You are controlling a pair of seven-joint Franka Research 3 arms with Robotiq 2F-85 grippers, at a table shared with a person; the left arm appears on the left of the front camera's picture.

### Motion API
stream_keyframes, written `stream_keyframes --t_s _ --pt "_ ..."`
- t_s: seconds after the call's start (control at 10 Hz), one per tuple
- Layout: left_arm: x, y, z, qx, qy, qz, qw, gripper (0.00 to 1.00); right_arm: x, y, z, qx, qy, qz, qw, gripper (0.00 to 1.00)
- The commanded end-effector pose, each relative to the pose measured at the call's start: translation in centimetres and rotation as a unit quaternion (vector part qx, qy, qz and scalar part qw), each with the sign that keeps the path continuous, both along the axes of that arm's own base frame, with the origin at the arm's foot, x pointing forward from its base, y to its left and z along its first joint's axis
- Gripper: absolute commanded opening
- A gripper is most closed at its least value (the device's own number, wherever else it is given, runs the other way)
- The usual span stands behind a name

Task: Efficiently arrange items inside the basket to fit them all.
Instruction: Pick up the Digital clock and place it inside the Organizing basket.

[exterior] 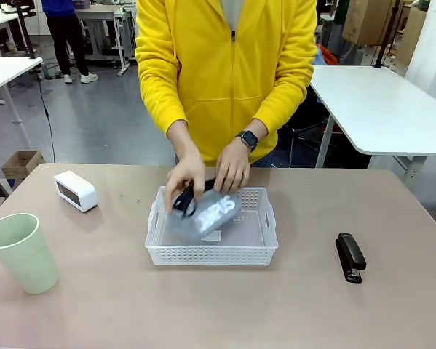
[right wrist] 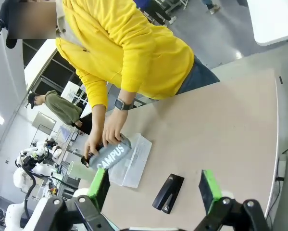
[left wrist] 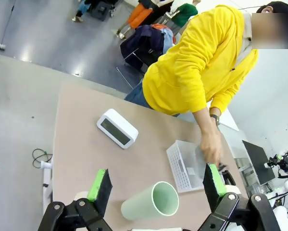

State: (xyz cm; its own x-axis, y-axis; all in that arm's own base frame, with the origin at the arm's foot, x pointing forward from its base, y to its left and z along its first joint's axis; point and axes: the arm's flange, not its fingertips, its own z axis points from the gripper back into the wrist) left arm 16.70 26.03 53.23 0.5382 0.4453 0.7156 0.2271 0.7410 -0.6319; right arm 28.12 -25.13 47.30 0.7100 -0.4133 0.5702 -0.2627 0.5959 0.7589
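Just above the basket [exterior: 210, 255] mid-table [exterior: 312, 305], the pouch [exterior: 209, 214] was tilted, grasped by the person's right hand [exterior: 187, 180] and left hand [exterior: 232, 167]. Outside, the device [exterior: 76, 190] and cup [exterior: 22, 251] stood at the robot's left and the stapler [exterior: 350, 257] at its right. The left gripper [left wrist: 156, 170] and right gripper [right wrist: 154, 175] hung above the table, jaws spread, empty.

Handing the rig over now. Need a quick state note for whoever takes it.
Left gripper: open, empty.
Right gripper: open, empty.
Person: watch hand and other hand hold the pouch tilted in the basket.
Out on the table: screen device, cup, stapler.
Done: nothing settled in the basket.
Left: lay the pouch down, fit in the other three.
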Motion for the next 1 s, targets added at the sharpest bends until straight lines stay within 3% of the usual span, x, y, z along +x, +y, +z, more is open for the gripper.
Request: stream_keyframes --t_s 0.0,0.6,0.7,0.8,0.9 --pt "-0.4 -0.3 0.6 0.009 -0.013 -0.007 1.0 1.0 -0.5 -0.1 0.8 -0.009 -0.019 0.006 1.0 1.0" --pt "-0.4 -0.3 0.5 0.005 -0.008 -0.001 1.0 1.0 -0.5 -0.1 0.8 -0.009 -0.019 0.006 1.0 1.0" --pt "0.4 -1.5 1.0 0.024 0.023 -0.036 0.999 1.0 -0.5 -0.1 0.8 -0.009 -0.019 0.006 1.0 1.0" --pt "2.0 -2.5 1.8 0.059 0.065 -0.026 0.996 1.0 -0.5 -0.1 0.8 -0.009 -0.019 0.006 1.0 1.0" --pt "5.0 -4.2 2.9 0.104 0.124 -0.052 0.985 1.0 -0.5 -0.1 0.8 -0.009 -0.019 0.006 1.0 1.0"
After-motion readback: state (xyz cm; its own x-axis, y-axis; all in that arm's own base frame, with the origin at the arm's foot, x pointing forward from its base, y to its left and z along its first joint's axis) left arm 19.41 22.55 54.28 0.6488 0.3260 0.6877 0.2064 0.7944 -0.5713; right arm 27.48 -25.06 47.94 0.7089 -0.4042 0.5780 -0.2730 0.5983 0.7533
